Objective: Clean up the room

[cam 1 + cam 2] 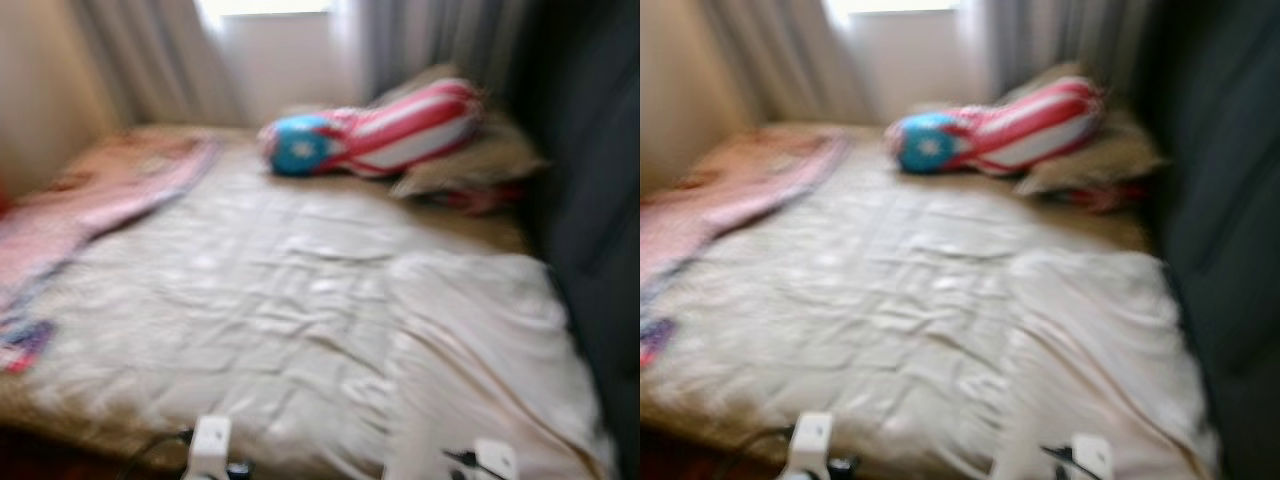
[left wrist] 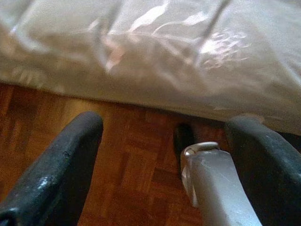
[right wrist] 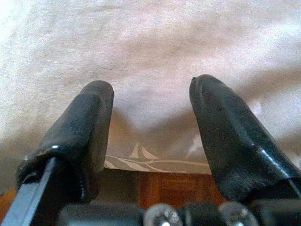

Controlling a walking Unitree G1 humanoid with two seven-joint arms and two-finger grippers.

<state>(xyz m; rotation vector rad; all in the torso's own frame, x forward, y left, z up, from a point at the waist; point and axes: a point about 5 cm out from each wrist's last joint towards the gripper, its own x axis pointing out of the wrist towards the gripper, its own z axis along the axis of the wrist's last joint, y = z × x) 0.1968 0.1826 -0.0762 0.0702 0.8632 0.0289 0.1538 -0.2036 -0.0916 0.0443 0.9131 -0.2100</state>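
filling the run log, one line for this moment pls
scene: rumpled cream bed sheet | left gripper: open, over wood floor | right gripper: open, over sheet

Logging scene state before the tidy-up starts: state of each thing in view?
Bed sheet: spread over the bed, wrinkled.
Striped cushion: lying on its side at the head of the bed.
Tan pillow: flat, beside the striped cushion.
Pink blanket: rumpled along the bed's left edge.
Curtains: drawn, light showing between them.
Left tool: open, above the wood floor at the bed edge.
Right tool: open, empty, over the sheet.
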